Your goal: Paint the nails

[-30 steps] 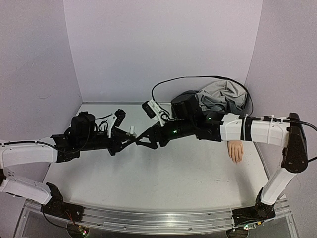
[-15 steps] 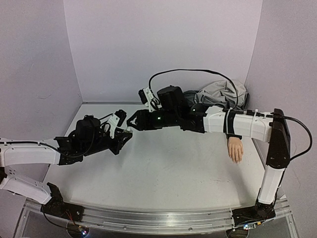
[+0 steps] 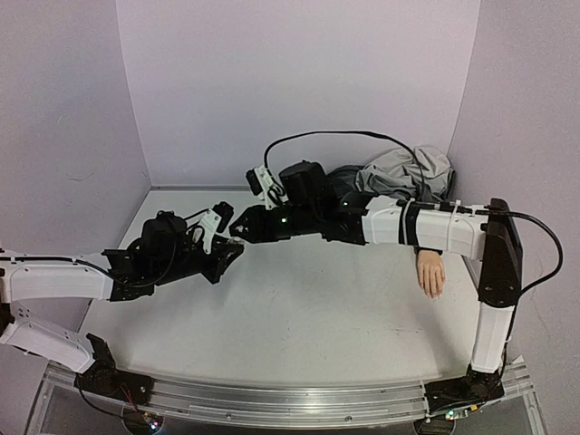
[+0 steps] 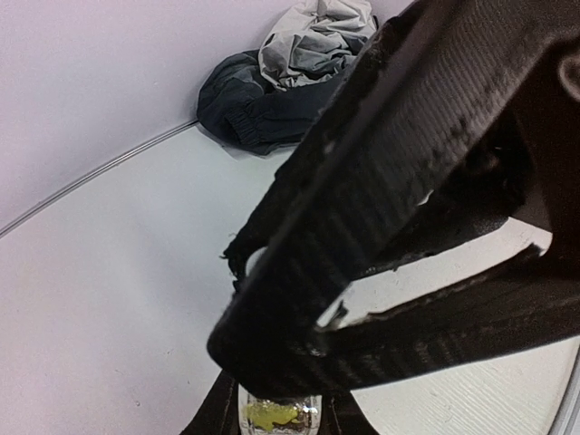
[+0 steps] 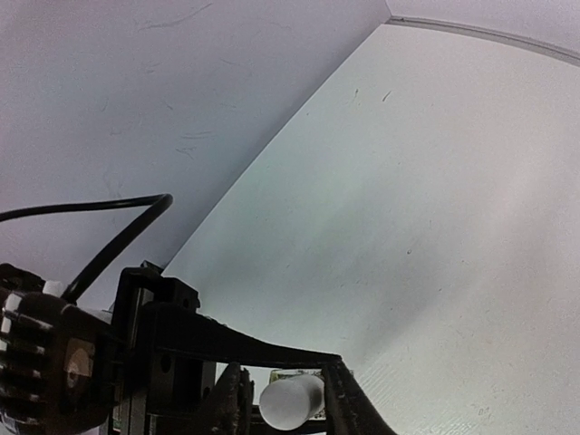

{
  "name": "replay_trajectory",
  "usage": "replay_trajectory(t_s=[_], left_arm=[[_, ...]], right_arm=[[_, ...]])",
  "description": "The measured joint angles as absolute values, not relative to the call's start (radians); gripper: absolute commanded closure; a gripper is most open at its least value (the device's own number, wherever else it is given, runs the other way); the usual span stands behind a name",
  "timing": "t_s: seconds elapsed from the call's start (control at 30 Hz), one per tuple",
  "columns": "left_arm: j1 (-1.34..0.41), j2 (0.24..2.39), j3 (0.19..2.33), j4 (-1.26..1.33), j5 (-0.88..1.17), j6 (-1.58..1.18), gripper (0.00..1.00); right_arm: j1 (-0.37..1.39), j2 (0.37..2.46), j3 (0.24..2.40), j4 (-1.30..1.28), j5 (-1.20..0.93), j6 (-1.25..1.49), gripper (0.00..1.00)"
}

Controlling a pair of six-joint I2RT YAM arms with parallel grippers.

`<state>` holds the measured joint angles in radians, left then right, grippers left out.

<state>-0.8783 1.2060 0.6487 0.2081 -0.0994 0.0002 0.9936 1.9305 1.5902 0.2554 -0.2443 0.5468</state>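
My left gripper (image 4: 276, 422) is shut on a small clear bottle (image 4: 272, 412) with yellow inside, held over the table's left middle. My right gripper (image 5: 286, 410) has come across from the right, and its fingers (image 5: 340, 399) sit closed against the bottle's white cap (image 5: 294, 399). In the top view the two grippers meet, left (image 3: 229, 253) and right (image 3: 237, 227). The pale mannequin hand (image 3: 431, 272) lies palm down at the right edge, fingers toward the near side. Its nails are too small to make out.
A crumpled grey and dark jacket (image 3: 399, 174) lies heaped in the back right corner, with a black cable (image 3: 335, 136) arching over it. Walls close the table on the left, back and right. In the left wrist view the right gripper's black fingers (image 4: 426, 163) block most of the scene.
The right arm swung left and toward the back, bringing its gripper over the bottle's cap. Its jaws narrowed around the cap. The left arm held the bottle almost still.
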Motion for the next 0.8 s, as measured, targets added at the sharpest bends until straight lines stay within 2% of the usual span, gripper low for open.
replay_trajectory(t_s=[0.13, 0.3, 0.37, 0.5, 0.67, 0.8], left_arm=[[-0.878, 1.205, 0.649, 0.208, -0.081, -0.006, 1.00], [-0.871, 1.182, 0.649, 0.182, -0.031, -0.033, 1.00], [-0.856, 1.158, 0.648, 0.156, 0.049, -0.046, 1.00], [-0.817, 1.111, 0.646, 0.139, 0.353, -0.073, 1.00], [-0.788, 1.135, 0.672, 0.171, 0.878, -0.149, 1.00], [-0.786, 1.196, 0.699, 0.194, 1.049, -0.184, 1.00]], right_arm=[[0.992, 1.932, 1.591, 0.249, -0.248, 0.534, 0.83], [0.986, 1.930, 1.586, 0.250, -0.286, 0.467, 1.00], [0.983, 1.914, 1.560, 0.267, -0.329, 0.423, 1.00], [0.965, 1.814, 1.436, 0.317, -0.561, 0.252, 1.00], [0.968, 1.711, 1.333, 0.342, -0.847, 0.111, 1.00], [0.976, 1.688, 1.308, 0.338, -0.911, 0.070, 1.00]])
